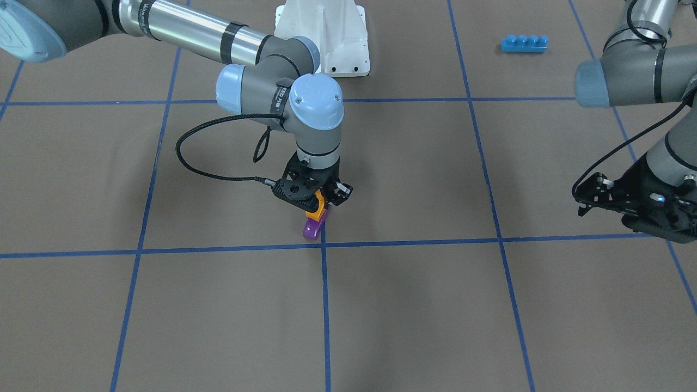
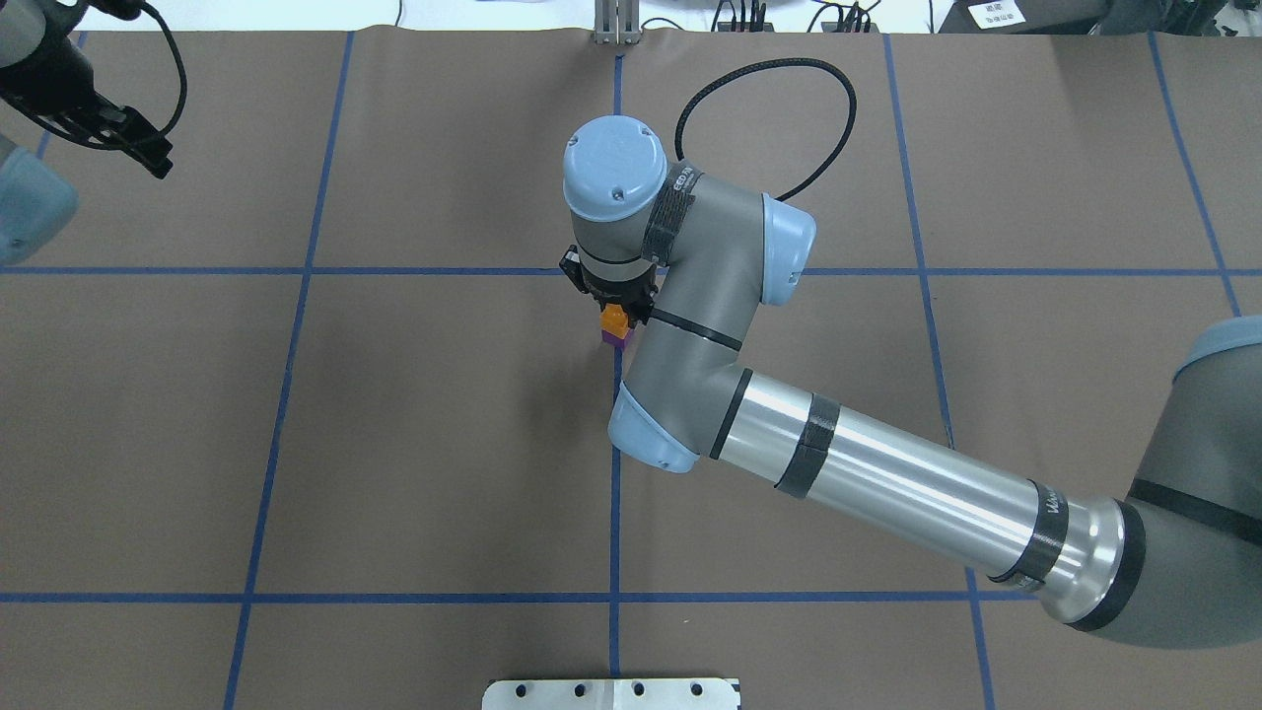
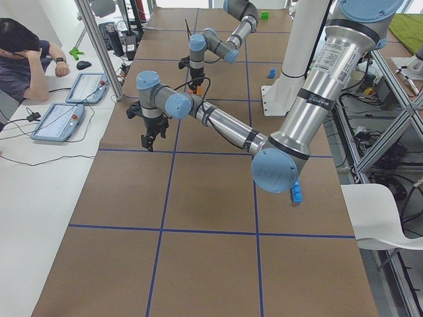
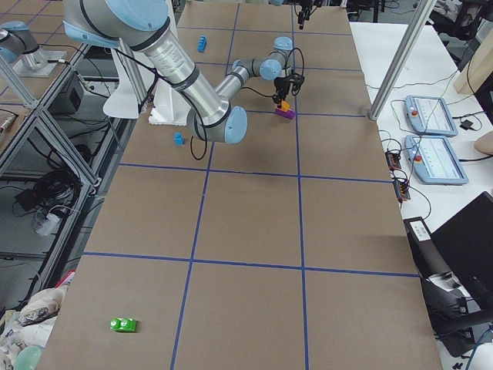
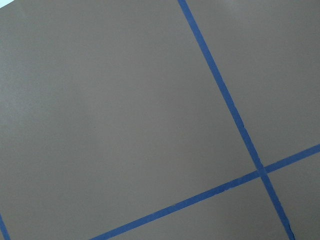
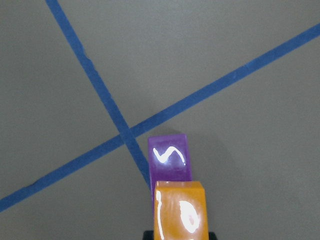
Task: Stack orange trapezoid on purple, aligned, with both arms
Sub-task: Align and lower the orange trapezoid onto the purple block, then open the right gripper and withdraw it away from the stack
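The orange trapezoid [image 1: 317,206] is held between the fingers of my right gripper [image 1: 322,202] near the middle of the table. It sits right on top of the purple brick [image 1: 314,227], touching it or a hair above; I cannot tell which. The purple brick rests on the mat beside a crossing of blue tape lines. In the right wrist view the orange trapezoid [image 6: 180,212] covers the near end of the purple brick [image 6: 170,159]. Both also show in the overhead view, orange [image 2: 615,318] over purple [image 2: 619,339]. My left gripper [image 1: 584,200] hangs open and empty, far off to the side.
A long blue four-stud brick [image 1: 524,43] lies near the robot's base [image 1: 326,38]. A small blue brick [image 4: 179,139] and a green brick [image 4: 123,324] lie far from the stack. An operator [image 3: 20,46] sits at the side table with tablets.
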Robot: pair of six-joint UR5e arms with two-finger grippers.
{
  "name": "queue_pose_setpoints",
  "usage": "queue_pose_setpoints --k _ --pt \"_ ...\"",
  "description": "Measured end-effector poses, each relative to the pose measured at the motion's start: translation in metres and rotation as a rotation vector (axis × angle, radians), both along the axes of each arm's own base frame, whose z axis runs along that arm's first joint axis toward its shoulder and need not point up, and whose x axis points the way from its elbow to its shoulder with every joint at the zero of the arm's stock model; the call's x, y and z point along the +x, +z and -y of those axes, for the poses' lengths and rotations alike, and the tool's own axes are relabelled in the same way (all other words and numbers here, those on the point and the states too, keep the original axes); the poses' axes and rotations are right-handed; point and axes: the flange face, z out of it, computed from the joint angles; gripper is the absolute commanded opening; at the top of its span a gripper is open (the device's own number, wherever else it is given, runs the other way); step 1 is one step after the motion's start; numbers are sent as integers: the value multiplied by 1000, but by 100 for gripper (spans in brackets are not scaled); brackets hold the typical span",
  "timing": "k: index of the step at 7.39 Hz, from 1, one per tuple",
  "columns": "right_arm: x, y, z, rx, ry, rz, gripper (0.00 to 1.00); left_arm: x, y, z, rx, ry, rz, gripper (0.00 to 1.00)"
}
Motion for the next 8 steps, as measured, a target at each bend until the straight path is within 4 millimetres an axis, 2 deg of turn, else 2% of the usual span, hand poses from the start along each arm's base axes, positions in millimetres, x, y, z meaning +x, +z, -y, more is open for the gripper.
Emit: queue_pose_setpoints --k 1,4,6,7,8 --pt "-1 1 0 1 -2 -1 100 0 0 0 0 0 0 100" --pt "3 -6 2 7 2 9 100 0 0 0 0 1 0 100" --pt "13 -16 7 12 9 29 100 0 0 0 2 2 0 100" --pt "30 -27 13 19 5 57 100 -1 0 0 5 3 0 100" --pt "60 -34 18 38 -9 90 100 -7 1 1 4 -2 -3 100"
